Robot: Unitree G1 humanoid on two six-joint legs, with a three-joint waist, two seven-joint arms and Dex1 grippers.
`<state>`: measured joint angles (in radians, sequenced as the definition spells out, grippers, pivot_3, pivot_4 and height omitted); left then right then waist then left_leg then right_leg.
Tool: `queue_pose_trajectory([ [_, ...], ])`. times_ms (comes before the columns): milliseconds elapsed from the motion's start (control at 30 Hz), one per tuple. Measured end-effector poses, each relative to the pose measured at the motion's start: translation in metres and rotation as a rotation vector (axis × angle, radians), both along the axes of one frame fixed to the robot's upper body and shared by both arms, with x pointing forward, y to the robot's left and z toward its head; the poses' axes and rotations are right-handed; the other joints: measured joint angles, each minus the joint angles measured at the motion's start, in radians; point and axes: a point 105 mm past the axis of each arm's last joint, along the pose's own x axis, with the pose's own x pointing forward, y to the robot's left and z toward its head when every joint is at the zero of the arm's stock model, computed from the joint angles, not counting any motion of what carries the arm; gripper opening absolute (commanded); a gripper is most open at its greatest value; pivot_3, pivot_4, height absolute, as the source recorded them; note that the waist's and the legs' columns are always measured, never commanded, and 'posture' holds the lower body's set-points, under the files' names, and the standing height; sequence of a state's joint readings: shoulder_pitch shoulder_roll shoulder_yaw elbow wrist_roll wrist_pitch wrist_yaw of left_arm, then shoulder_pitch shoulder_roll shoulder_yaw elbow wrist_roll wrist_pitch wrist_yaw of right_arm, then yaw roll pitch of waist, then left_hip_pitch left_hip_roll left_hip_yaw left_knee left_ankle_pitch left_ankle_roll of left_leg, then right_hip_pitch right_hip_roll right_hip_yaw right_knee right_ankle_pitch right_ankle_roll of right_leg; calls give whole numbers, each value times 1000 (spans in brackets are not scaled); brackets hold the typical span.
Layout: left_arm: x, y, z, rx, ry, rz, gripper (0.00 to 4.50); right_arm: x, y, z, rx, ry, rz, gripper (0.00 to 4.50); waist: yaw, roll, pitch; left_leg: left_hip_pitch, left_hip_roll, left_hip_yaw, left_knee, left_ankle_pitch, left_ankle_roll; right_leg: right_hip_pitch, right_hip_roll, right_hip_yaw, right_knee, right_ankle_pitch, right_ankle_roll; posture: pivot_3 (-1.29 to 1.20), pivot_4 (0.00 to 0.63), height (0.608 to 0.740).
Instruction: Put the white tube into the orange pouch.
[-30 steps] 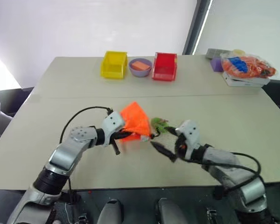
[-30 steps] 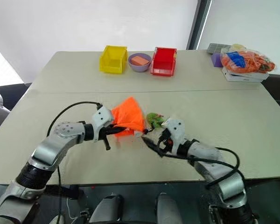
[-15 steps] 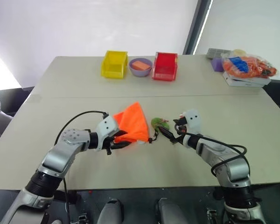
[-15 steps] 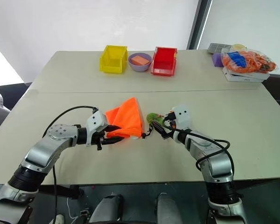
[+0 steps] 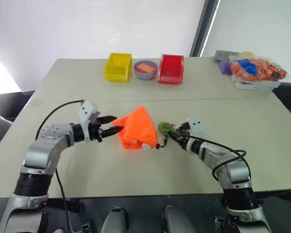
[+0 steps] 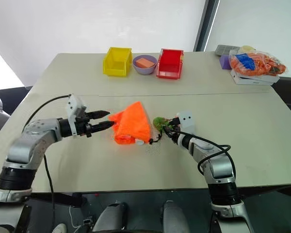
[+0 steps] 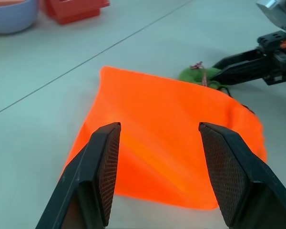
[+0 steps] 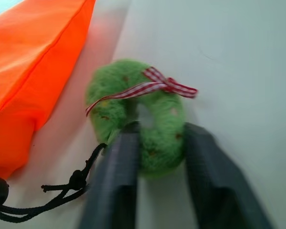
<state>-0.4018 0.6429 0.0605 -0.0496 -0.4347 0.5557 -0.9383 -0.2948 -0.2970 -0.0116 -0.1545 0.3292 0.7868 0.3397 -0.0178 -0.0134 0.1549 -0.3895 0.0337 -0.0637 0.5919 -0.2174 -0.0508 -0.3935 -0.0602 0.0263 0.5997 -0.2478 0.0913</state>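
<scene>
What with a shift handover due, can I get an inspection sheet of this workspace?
Surface: beige table, seam across.
Job's things: orange pouch lies mid-table; white tube is perhaps the white bit at its near edge, cannot tell.
Clutter: yellow bin, purple bowl, red bin along the far edge; clear bag at the far right corner.
Tools: left tool open, at the pouch; right tool shut on the green fuzzy ring.
Cables: black cables loop beside both arms.
Surroundings: white wall, dark post.

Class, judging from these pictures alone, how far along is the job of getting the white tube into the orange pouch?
Done: unclear; no tube can be seen on the table, and the orange pouch lies bunched up. In hand: the right gripper is shut on the green fuzzy ring on its cord; the left gripper is open beside the pouch. Left: confirming the tube is inside.
</scene>
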Motion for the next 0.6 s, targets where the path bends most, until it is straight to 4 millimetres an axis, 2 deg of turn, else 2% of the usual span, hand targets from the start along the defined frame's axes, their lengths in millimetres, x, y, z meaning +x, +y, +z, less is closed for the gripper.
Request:
queue_pose_trajectory([
  [133,-1,2,-2,-9,21,-11,2795,-2,-7,1,15,-1,-26,29,3,0,0,0,0,0,0,0,0,0,0,0,0,0,0,0,150,740],
  [267,-1,1,-1,-20,21,-10,2795,-4,-21,10,45,-36,-74,29,2,0,0,0,0,0,0,0,0,0,0,0,0,0,0,0,150,740],
  [333,-1,-1,-2,-27,21,-10,2795,-3,-29,20,64,-75,-98,29,2,0,0,0,0,0,0,0,0,0,0,0,0,0,0,0,150,740],
  [433,0,-5,-2,-42,20,-10,2795,-3,-41,46,135,-166,-128,29,1,0,0,0,0,0,0,0,0,0,0,0,0,0,0,0,150,740],
  [600,1,-13,-2,-65,17,-27,2795,-9,-43,78,238,-267,-94,29,1,0,0,0,0,0,0,0,0,0,0,0,0,0,0,0,150,740],
])
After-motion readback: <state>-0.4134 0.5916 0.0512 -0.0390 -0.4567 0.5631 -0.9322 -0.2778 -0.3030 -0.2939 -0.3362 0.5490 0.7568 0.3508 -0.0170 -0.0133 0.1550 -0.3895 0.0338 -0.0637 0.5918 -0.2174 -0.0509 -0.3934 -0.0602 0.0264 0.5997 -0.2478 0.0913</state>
